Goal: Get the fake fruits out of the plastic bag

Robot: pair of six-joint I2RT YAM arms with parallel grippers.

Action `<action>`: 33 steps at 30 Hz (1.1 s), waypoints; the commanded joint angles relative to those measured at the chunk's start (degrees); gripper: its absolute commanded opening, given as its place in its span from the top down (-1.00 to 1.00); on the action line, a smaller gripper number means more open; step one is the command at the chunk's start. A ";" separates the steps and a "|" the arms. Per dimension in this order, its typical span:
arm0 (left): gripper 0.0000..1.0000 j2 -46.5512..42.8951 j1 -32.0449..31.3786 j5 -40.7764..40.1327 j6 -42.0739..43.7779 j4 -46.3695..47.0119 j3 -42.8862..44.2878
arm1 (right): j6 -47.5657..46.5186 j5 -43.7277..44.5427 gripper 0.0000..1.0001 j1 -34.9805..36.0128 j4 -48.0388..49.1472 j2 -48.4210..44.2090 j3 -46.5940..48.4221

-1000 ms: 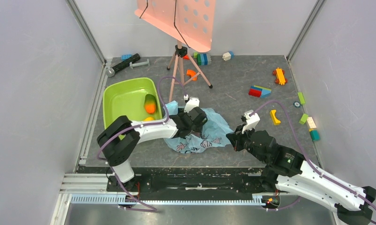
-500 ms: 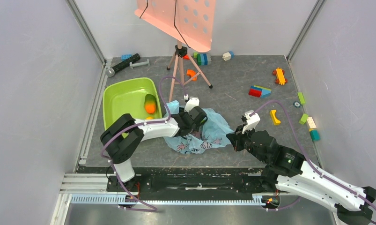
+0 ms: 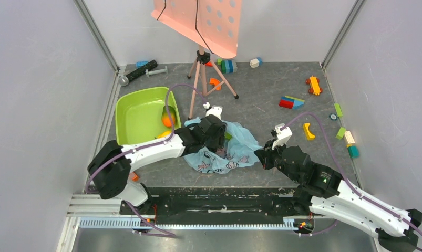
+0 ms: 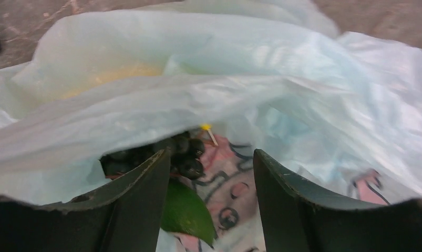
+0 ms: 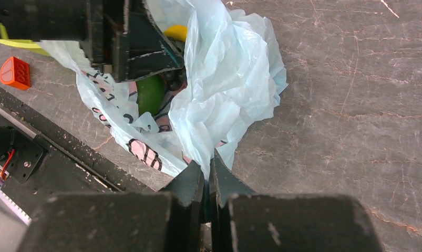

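Bag (image 3: 244,140) lies crosswise, mouth toward left gripper (image 4: 211,155).

green tub (image 3: 135,107) left | pink board (image 3: 198,21) on tripod (image 3: 202,68) | bricks (image 3: 291,102) scattered right

The light-blue plastic bag (image 3: 244,142) lies crumpled on the grey surface (image 3: 261,89), just to the right of the lime-green tub (image 3: 135,107). In the tub an orange fruit (image 3: 168,121) lies near the right wall. The left hand (image 3: 217,140) is down on the middle of the bag, and the right hand (image 3: 262,156) meets its right edge.
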 commanded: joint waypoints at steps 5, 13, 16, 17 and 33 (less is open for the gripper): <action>-0.31 -7.22 -0.12 13.42 3.89 -3.06 -0.17 | 0.49 0.16 1.00 0.05 1.56 0.04 0.01; -0.32 -12.72 -0.08 14.94 4.49 -5.64 0.08 | 0.76 0.16 1.00 0.05 1.65 -0.22 0.00; -0.37 -12.28 -0.10 11.40 4.31 -6.13 -0.16 | 0.84 -0.18 1.00 0.05 2.15 -0.14 -0.31; -0.39 -11.80 -0.12 10.37 3.89 -6.15 -0.22 | 0.93 -0.32 1.00 0.05 2.39 0.00 -0.42; -0.26 1.75 -0.05 5.25 -5.04 12.27 -0.18 | 0.40 0.09 1.00 0.05 2.35 0.45 -0.87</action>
